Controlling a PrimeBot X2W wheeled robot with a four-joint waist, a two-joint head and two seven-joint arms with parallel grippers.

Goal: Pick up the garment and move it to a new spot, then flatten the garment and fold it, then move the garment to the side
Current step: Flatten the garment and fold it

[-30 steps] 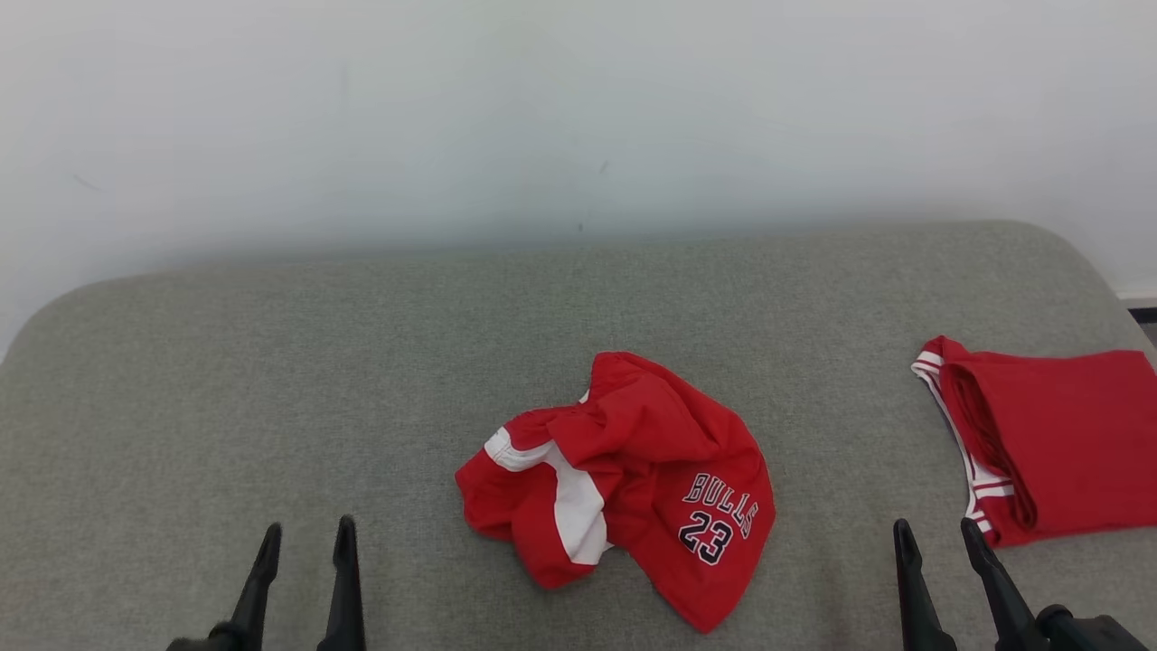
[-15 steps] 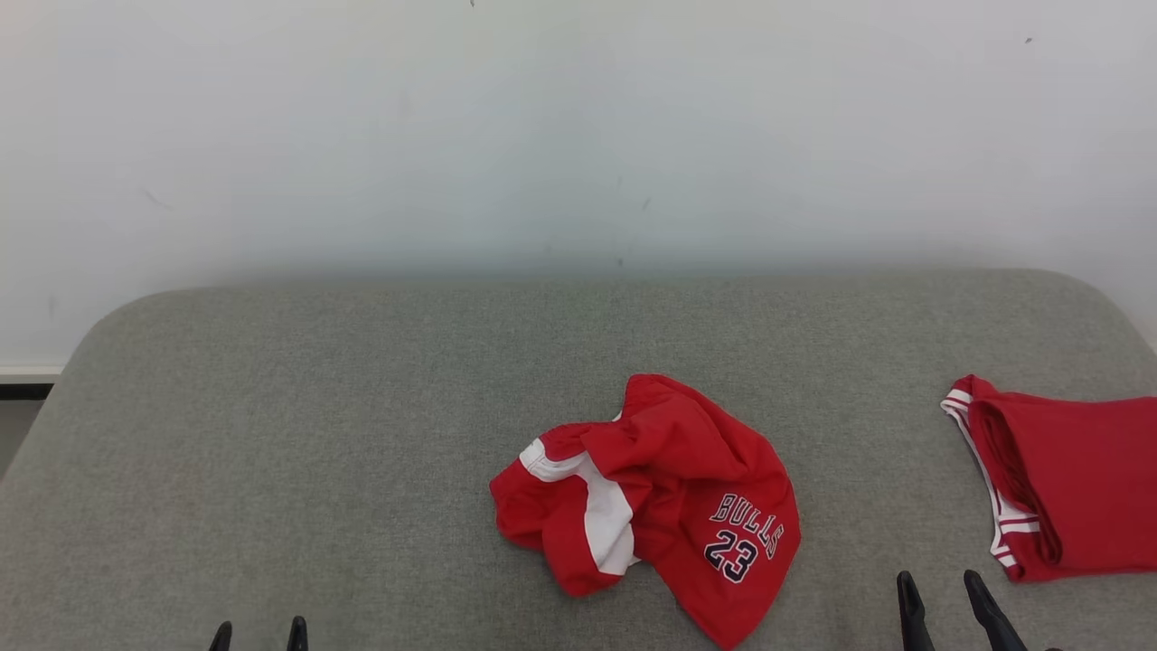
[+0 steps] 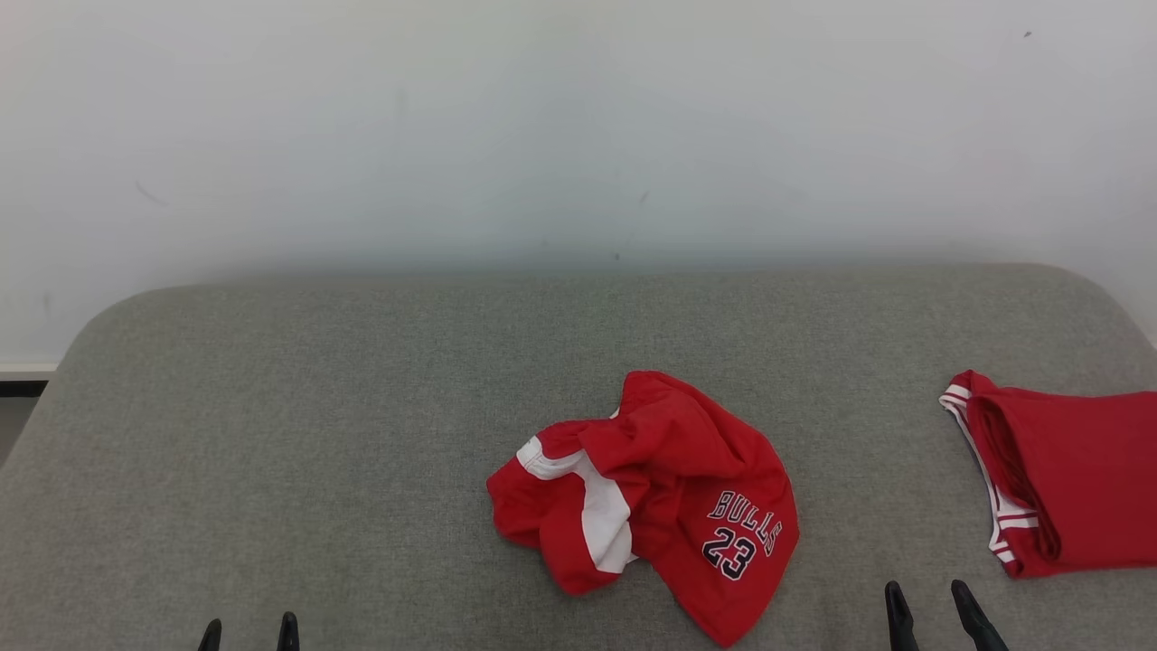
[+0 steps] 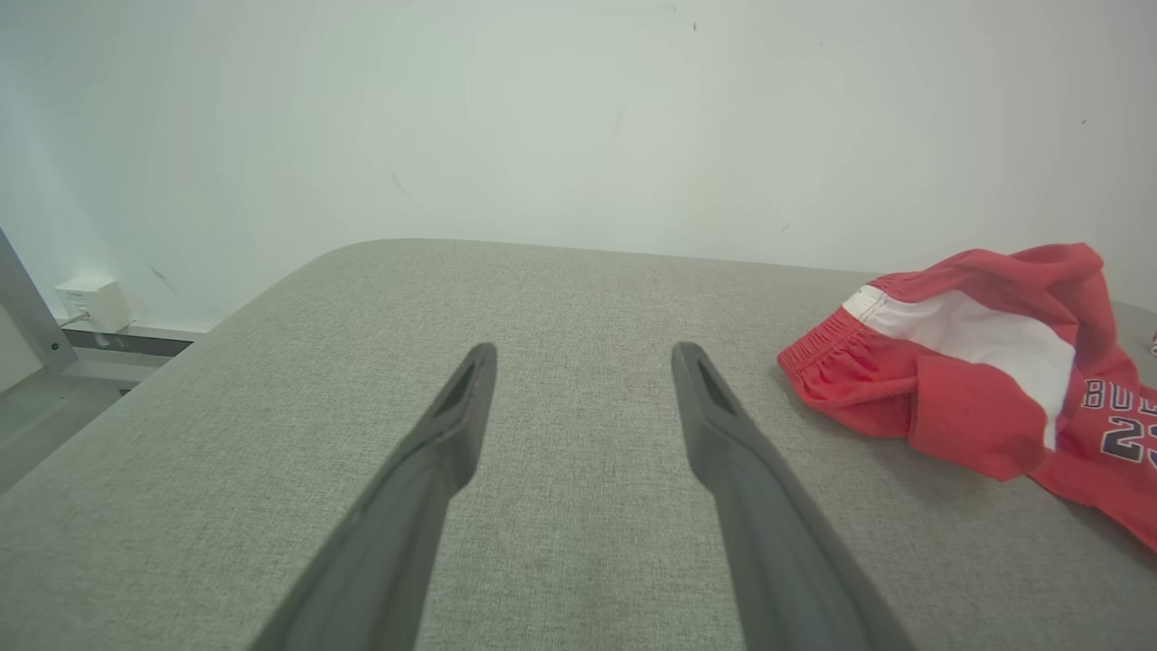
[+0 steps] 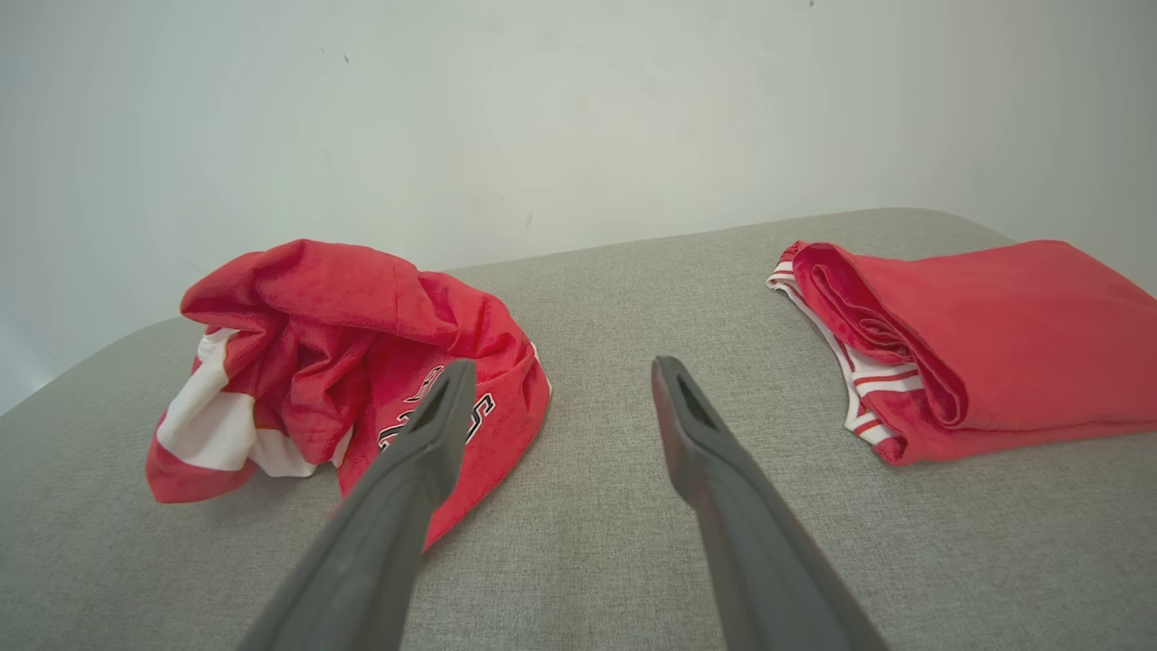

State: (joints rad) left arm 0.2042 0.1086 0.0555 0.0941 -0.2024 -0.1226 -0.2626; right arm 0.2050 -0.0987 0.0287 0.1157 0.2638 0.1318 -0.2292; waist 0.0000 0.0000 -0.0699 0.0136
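Well — garment (image 3: 669, 479) on upholstery (image 3: 316, 407), white wall (image 3: 542, 117)

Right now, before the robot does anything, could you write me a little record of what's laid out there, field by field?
surface: grey padded top against a pale wall
crumpled garment: red with white panels, printed BULLS 23, bunched up near the middle
folded garment: red with white-striped trim, lying flat at the right edge
left gripper: open, holding nothing, apart from the cloth
right gripper: open, holding nothing, pointing at the gap between the two garments
progress: crumpled garment not yet picked up
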